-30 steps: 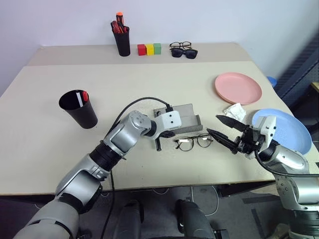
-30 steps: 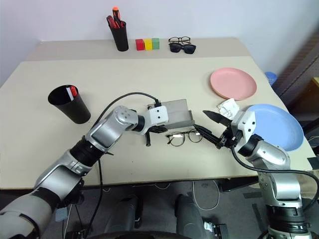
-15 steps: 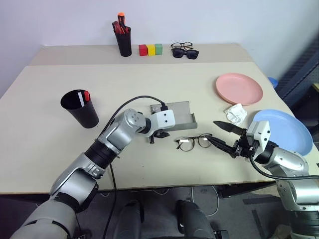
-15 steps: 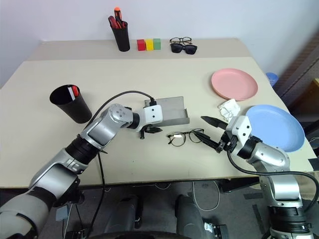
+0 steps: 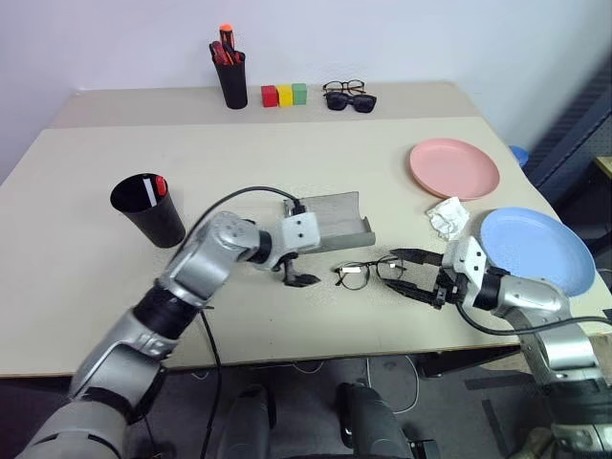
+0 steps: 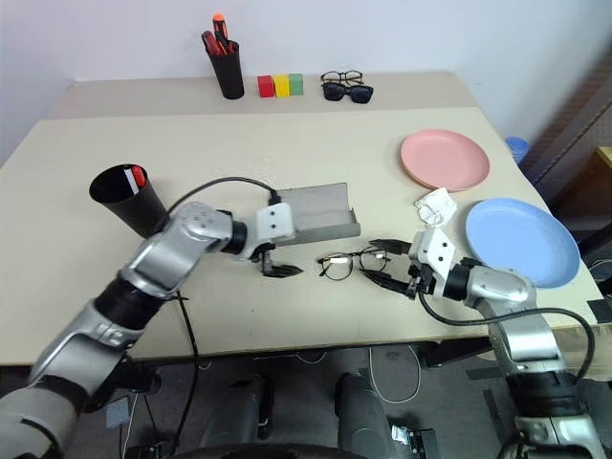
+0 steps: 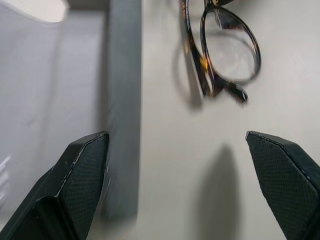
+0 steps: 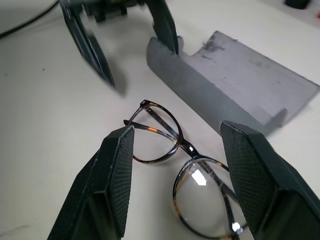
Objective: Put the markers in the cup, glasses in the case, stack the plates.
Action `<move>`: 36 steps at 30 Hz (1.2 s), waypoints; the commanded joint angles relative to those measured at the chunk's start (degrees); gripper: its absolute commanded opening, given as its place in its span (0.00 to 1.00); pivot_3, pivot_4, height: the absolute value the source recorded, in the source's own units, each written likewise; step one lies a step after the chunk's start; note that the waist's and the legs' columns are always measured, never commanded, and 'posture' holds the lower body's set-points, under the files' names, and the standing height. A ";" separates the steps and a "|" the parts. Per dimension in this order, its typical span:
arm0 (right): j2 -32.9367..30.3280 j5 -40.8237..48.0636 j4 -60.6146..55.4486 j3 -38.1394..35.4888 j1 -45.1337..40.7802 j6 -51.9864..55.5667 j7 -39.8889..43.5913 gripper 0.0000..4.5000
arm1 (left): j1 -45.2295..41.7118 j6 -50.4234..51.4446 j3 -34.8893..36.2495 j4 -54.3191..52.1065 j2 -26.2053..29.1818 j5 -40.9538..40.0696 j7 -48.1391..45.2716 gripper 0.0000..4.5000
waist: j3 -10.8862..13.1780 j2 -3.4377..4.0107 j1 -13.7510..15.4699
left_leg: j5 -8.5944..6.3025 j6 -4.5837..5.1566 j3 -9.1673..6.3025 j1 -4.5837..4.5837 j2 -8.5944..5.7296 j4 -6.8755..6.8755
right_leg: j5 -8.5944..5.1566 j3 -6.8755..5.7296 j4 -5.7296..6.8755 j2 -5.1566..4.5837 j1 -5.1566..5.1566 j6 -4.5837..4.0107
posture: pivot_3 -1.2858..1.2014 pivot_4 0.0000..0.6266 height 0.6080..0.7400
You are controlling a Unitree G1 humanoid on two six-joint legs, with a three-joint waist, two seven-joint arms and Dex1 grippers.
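Observation:
The thin dark-framed glasses [image 5: 366,272] lie on the table just in front of the open grey case [image 5: 330,218]. My right gripper [image 5: 409,273] is open and low at their right end, one finger on each side of the near lens [image 8: 205,192], not closed on it. My left gripper [image 5: 297,275] is open and empty at the case's front left corner, with the case wall [image 7: 122,100] beside one finger. The black cup [image 5: 148,210] stands at the left with markers [image 5: 159,185] in it. At the right lie the pink plate [image 5: 455,167] and the blue plate [image 5: 534,251], apart.
A crumpled white tissue [image 5: 448,218] lies between the two plates. At the back stand a black pen pot [image 5: 231,81] with pens, three coloured blocks [image 5: 280,95] and two more pairs of glasses [image 5: 349,96].
My left gripper opened, let go of the case and drew back to the left. My right gripper sank to the table, its fingers now around the glasses' right end.

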 commanded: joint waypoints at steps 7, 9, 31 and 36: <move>0.06 -2.98 17.27 3.44 -11.45 -6.64 8.85 0.61 | 8.50 0.98 7.19 -13.38 9.46 -5.08 -2.04 0.99 | 0.02 -0.04 0.22 | 0.00 0.00 -0.01 -0.06 -0.03 0.13 | -0.08 0.00 0.12 -0.05 0.01 0.06 | 0.52 0.24 1.00; -0.09 -3.82 21.38 4.41 -13.56 -7.95 11.26 0.61 | 10.68 1.90 9.01 -15.80 10.86 -6.33 -1.60 0.99 | 0.03 -0.03 0.07 | 0.00 0.00 0.01 -0.04 -0.02 0.16 | -0.08 0.02 0.18 -0.05 0.00 0.06 | 0.52 0.24 1.00; 4.21 -8.53 37.32 7.43 -25.05 -12.57 20.78 0.61 | 23.95 9.41 17.26 -27.95 17.48 -12.83 5.78 0.99 | 0.03 -0.02 -0.06 | 0.00 -0.01 0.00 0.02 -0.02 0.16 | -0.12 0.02 0.31 -0.03 -0.01 0.04 | 0.52 0.24 1.00; 3.55 -8.32 36.30 6.95 -24.44 -12.29 21.04 0.61 | 23.02 9.29 16.38 -27.11 17.10 -13.23 6.84 0.99 | 0.03 -0.02 -0.09 | 0.00 -0.01 0.00 0.02 -0.02 0.16 | -0.12 0.02 0.31 -0.03 -0.01 0.04 | 0.52 0.24 1.00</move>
